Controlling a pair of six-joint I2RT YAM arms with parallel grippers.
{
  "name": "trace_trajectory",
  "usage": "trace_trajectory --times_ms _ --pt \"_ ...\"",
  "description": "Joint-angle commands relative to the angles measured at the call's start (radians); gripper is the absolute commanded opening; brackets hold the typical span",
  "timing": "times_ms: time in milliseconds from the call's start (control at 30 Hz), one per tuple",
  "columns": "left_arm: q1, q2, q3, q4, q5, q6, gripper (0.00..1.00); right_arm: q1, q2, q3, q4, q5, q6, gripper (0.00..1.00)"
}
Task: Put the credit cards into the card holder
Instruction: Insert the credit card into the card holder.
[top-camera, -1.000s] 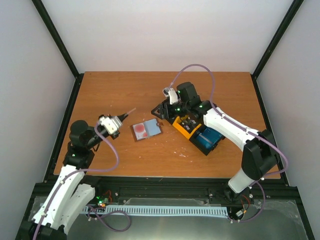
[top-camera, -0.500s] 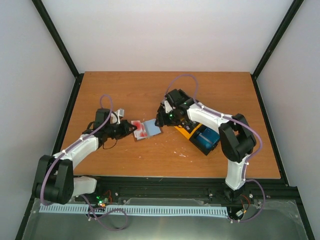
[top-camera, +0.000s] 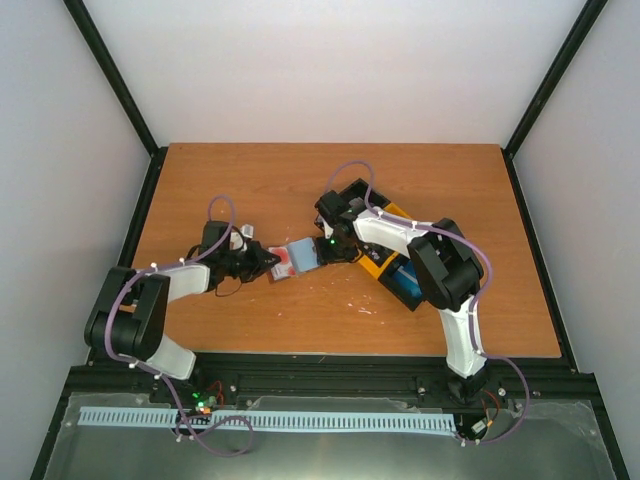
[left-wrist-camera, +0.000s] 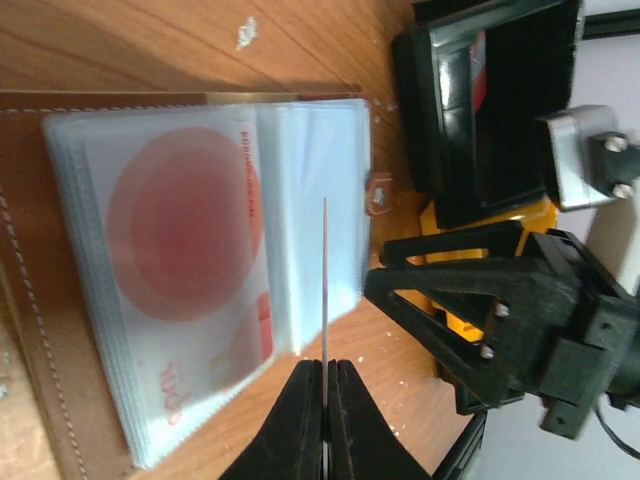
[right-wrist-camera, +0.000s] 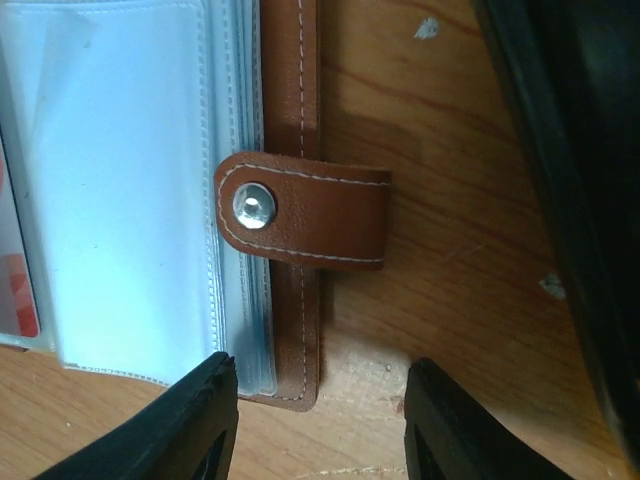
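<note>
The holder (top-camera: 298, 257) is laid open on the tabletop (top-camera: 250, 190), near the centre of the top view, with its clear sleeves turned up. A red-and-white card (left-wrist-camera: 185, 250) is seen inside the front sleeve.

The left hand (left-wrist-camera: 325, 372) is clenched on an edge-on card (left-wrist-camera: 325, 280), which shows in the left wrist view only as a thin line. This card is held over the sleeves near the middle of the holder. It cannot be told whether its far end touches them.

The right hand (right-wrist-camera: 320, 420) is set at the right edge of the holder in the top view. Its fingers (right-wrist-camera: 205, 420) are parted and nothing is grasped. In the right wrist view the lower corner of the brown cover lies between them, and the snap tab (right-wrist-camera: 300, 222) is seen just above, at the frame's centre.

A black bin (left-wrist-camera: 415, 110) and a yellow bin (top-camera: 374, 264) are seen to the right of the holder.
</note>
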Motion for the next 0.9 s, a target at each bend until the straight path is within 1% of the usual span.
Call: trace_trajectory --times_ms 0,233,433,567,700,867 --pt "0.005 0.056 0.019 0.101 -0.034 0.007 0.01 0.005 0.019 0.021 -0.023 0.013 -0.013 0.47" --pt "0.005 0.14 0.026 0.217 -0.024 0.026 0.01 0.006 0.031 0.025 -0.03 -0.006 -0.036 0.49" --pt "0.005 0.205 0.048 0.251 -0.034 0.053 0.01 0.005 0.045 0.053 -0.043 -0.013 -0.042 0.48" --pt "0.005 0.243 0.046 0.308 -0.005 0.035 0.01 0.005 0.052 0.066 -0.044 -0.03 -0.044 0.48" --pt "0.005 0.247 0.039 0.343 0.006 0.017 0.01 0.005 0.066 0.076 -0.046 -0.05 -0.043 0.46" --pt "0.005 0.215 0.024 0.353 -0.017 0.023 0.01 0.005 0.089 0.099 -0.067 0.004 -0.04 0.42"
